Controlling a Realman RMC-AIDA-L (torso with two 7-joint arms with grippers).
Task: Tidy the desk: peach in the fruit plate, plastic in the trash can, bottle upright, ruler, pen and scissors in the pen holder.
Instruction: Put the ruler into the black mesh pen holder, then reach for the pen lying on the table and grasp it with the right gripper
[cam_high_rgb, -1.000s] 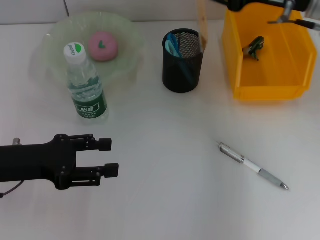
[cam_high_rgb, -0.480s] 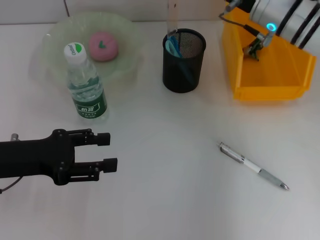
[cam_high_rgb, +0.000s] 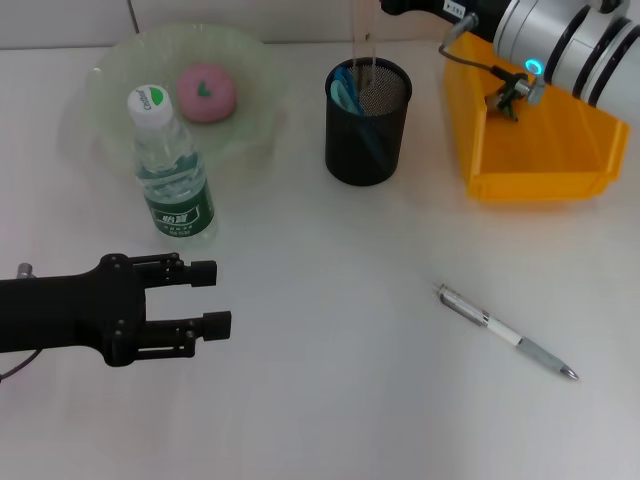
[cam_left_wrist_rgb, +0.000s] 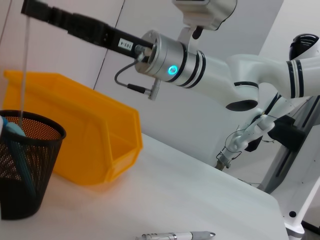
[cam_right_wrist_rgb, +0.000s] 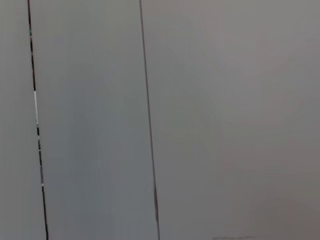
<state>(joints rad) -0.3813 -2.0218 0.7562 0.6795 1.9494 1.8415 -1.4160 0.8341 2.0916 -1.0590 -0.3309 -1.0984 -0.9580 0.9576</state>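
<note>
holding the ruler (cam_high_rgb: 362, 40) upright in the pen holder (cam_high_rgb: 366, 122), right gripper (cam_left_wrist_rgb: 30, 8) seemingly clenched; left gripper (cam_high_rgb: 214, 297) fingers released

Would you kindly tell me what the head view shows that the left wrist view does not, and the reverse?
Only the head view shows the peach in the fruit plate, the upright bottle and the left gripper, jaws open. Only the left wrist view shows the right arm's far joints and the wall behind. Both show the mesh pen holder with the ruler standing in it, the yellow bin, the pen on the desk, and the right arm above.
</note>
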